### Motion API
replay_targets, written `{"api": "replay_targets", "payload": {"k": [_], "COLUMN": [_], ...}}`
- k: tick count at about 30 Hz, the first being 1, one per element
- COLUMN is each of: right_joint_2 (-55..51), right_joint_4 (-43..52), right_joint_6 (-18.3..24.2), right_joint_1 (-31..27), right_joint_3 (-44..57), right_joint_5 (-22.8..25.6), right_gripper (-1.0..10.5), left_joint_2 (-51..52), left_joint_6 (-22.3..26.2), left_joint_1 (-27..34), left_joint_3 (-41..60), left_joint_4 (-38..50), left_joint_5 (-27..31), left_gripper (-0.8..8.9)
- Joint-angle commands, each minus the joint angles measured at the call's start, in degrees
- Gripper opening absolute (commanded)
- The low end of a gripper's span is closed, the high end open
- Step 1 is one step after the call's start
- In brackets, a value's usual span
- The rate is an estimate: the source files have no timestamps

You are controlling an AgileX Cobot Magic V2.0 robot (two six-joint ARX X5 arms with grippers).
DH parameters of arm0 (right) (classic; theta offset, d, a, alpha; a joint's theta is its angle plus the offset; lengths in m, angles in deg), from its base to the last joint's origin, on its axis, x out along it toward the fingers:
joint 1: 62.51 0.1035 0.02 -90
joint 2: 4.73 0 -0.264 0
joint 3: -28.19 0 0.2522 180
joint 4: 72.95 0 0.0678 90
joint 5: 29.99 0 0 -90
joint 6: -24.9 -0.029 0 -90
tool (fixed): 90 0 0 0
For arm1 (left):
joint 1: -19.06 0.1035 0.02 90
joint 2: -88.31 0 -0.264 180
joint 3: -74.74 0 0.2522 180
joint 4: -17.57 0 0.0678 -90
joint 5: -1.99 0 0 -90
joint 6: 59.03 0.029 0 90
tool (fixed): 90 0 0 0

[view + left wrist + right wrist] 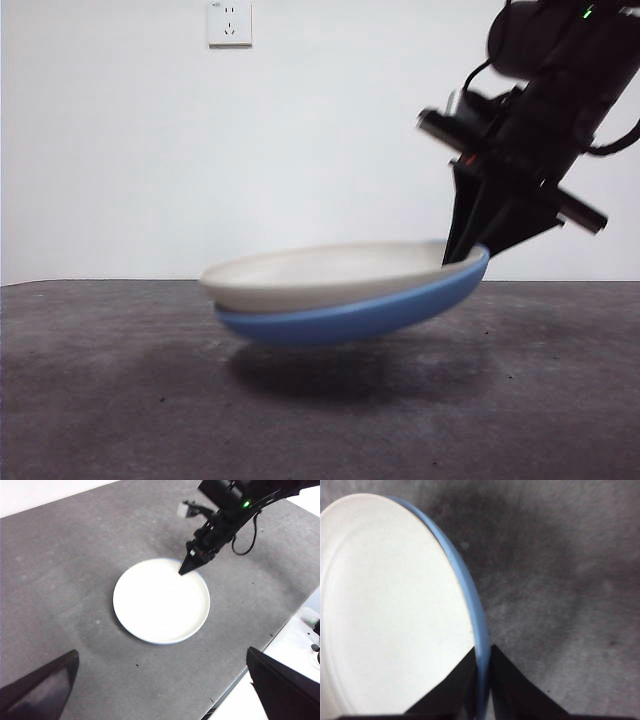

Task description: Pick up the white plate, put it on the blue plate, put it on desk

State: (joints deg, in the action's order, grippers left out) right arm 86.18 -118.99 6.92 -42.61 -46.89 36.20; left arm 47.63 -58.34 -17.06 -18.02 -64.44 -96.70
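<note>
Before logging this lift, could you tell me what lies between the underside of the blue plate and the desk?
Nothing but air: in the front view the blue plate, carrying the white plate and pinched at its rim by the right gripper, hangs tilted above its shadow on the desk.

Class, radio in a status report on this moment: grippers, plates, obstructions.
Right gripper shut on blue plate rim, stack tilted off desk. White plate nested on top. Left gripper open, waiting. No obstructions seen.
</note>
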Motion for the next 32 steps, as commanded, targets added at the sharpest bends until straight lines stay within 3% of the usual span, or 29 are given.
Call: {"api": "replay_targets", "payload": {"k": [1, 6, 20, 22, 24, 26, 32], "right_joint_2": [3.23, 7.72, 11.10, 11.10, 11.10, 11.08, 7.56], "right_joint_4": [0.68, 3.13, 3.67, 3.50, 3.23, 3.15, 1.01], "right_joint_6": [-1.18, -1.84, -0.98, -0.90, -0.92, -0.74, -0.66], "right_joint_1": [1.44, 3.37, 4.28, 4.31, 4.48, 4.57, 4.31], "right_joint_3": [-1.40, -1.81, -1.79, -1.77, -1.77, -1.79, -2.89], "right_joint_5": [-0.74, -3.41, 0.31, 0.57, 1.38, 1.62, 1.88], "right_gripper": [0.1, 0.1, 0.2, 1.5, 3.6, 4.7, 5.0], "left_joint_2": [-0.26, -0.26, -0.26, -0.26, -0.26, -0.26, -0.26], "left_joint_6": [1.33, 1.44, 1.42, 1.42, 1.42, 1.42, 1.29], "left_joint_1": [-0.22, -0.22, -0.22, -0.22, -0.22, -0.22, -0.24], "left_joint_3": [-0.76, -0.76, -0.76, -0.76, -0.76, -0.76, -0.76], "left_joint_4": [0.61, 0.61, 0.50, 0.48, 0.24, 0.02, -0.46], "left_joint_5": [0.33, 0.33, 0.33, 0.33, 0.33, 0.33, 0.33], "left_gripper": [5.66, 5.66, 5.66, 5.66, 5.66, 5.66, 5.66]}}
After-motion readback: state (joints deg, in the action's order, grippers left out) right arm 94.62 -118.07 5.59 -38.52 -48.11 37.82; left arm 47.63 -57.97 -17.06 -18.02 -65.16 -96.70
